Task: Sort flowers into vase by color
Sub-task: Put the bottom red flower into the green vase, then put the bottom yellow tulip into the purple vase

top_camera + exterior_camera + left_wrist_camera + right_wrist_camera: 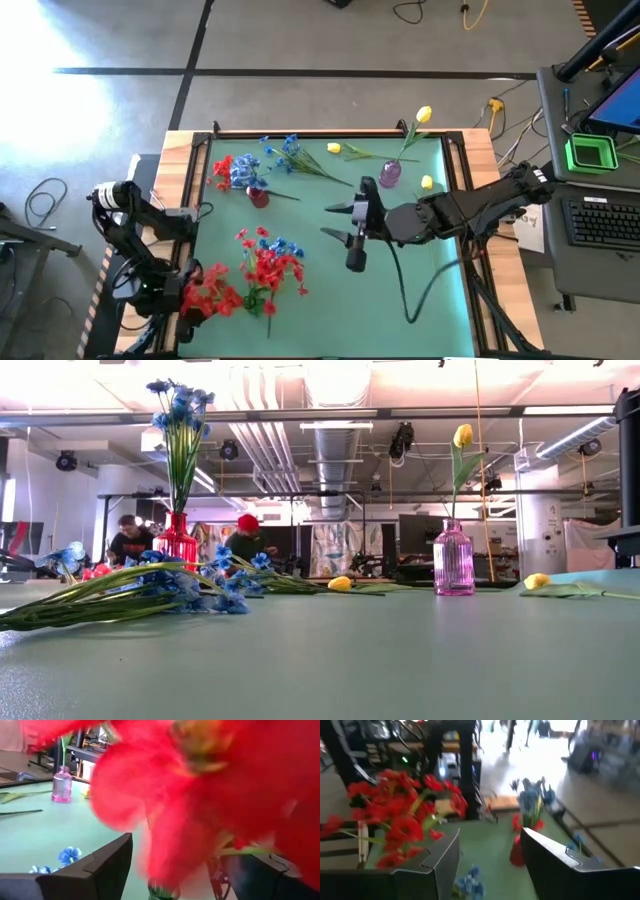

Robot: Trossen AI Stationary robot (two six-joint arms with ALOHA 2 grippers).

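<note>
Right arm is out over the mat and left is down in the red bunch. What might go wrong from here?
1. Red blooms fill the left wrist view, so the left hand likely works nearly blind.
2. Loose blue flowers lie overlapped on the mat; lifting one may drag others.
3. The open right hand is near the red vase of tall blue flowers; a brush could tip it.

Grey concrete floor (300,40) w/ cables, ceiling ducts (335,450) — two people beyond.
</note>
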